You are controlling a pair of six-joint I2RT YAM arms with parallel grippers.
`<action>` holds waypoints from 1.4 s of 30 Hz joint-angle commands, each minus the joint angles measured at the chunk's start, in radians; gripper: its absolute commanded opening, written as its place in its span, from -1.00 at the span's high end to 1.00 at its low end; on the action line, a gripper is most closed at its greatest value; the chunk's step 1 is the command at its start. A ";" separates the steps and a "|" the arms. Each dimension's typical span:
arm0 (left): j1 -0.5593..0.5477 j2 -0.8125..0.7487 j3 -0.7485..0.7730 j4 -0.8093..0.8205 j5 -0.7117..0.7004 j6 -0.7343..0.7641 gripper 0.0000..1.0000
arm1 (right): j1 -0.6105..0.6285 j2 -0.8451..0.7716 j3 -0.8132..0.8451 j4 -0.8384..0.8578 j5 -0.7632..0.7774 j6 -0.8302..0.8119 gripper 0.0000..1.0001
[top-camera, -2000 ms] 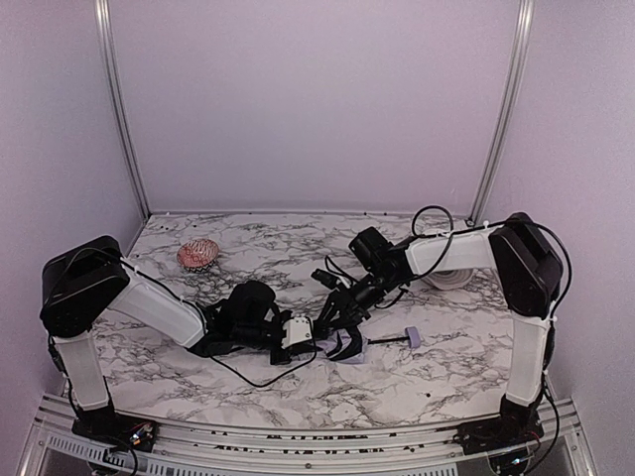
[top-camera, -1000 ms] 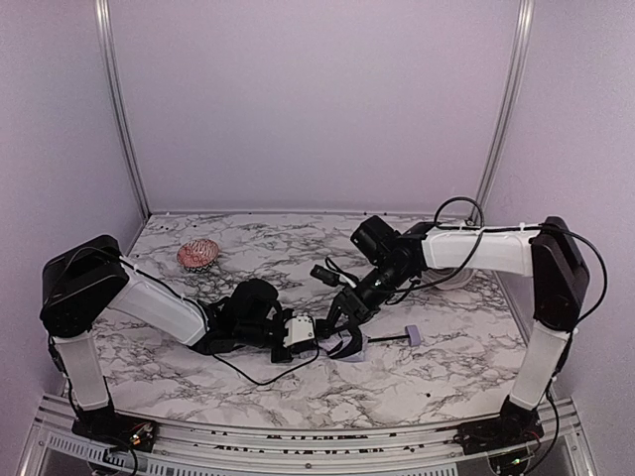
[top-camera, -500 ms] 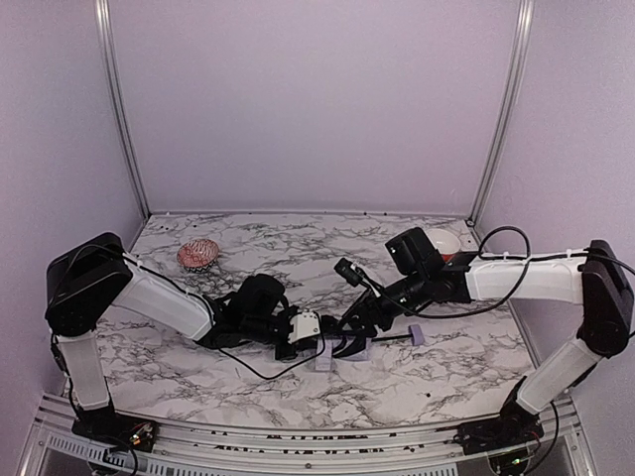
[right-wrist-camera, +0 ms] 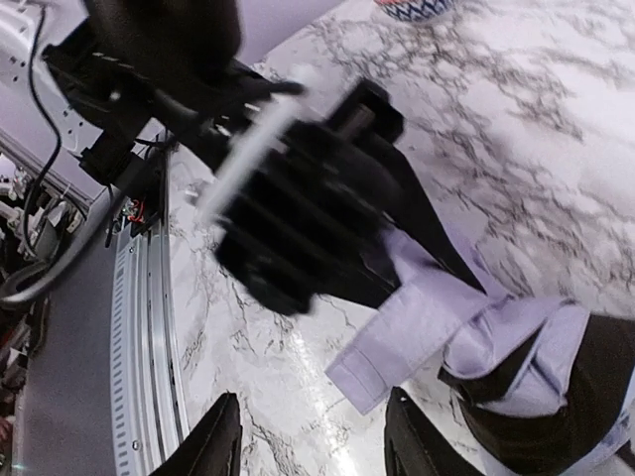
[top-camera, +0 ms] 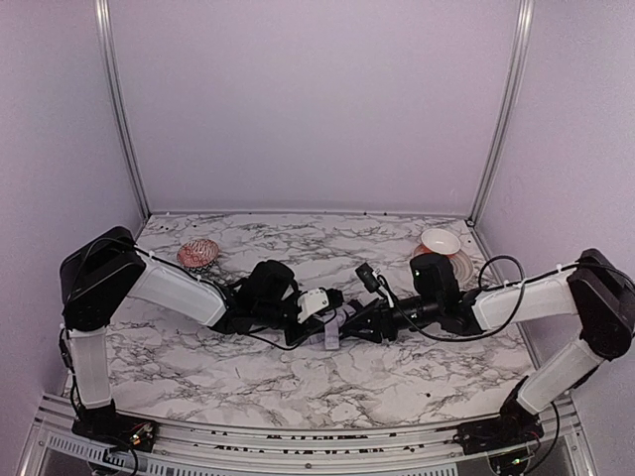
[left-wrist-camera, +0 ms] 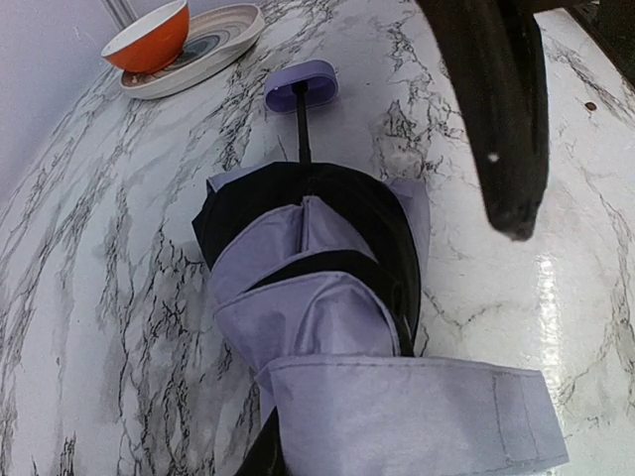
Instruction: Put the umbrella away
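The worktop (top-camera: pixel 298 372) is white with grey and black marble veining, closed in by plain pale lavender walls (top-camera: pixel 317 99), with two aluminium posts (top-camera: pixel 119 109) rising at the rear corners and a metal rail (top-camera: pixel 298 446) running along the near edge. At the rear right, close to the wall, a small bowl (top-camera: pixel 440 241), orange outside and pale inside, sits on a shallow plate (left-wrist-camera: pixel 223 35) marked with dark concentric rings. At the rear left, well apart from them, a small round pinkish-red thing (top-camera: pixel 198 254) with a pale net-like pattern lies alone on the marble.
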 commanded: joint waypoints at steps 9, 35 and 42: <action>0.029 0.092 0.025 -0.249 -0.082 -0.083 1.00 | -0.032 0.232 0.029 0.210 -0.158 0.171 -0.05; 0.034 0.090 0.063 -0.358 -0.050 -0.052 0.87 | -0.091 0.378 0.112 0.215 -0.235 0.146 1.00; 0.048 0.022 0.030 -0.401 0.019 -0.030 -0.47 | -0.101 0.411 0.126 0.168 -0.206 0.120 1.00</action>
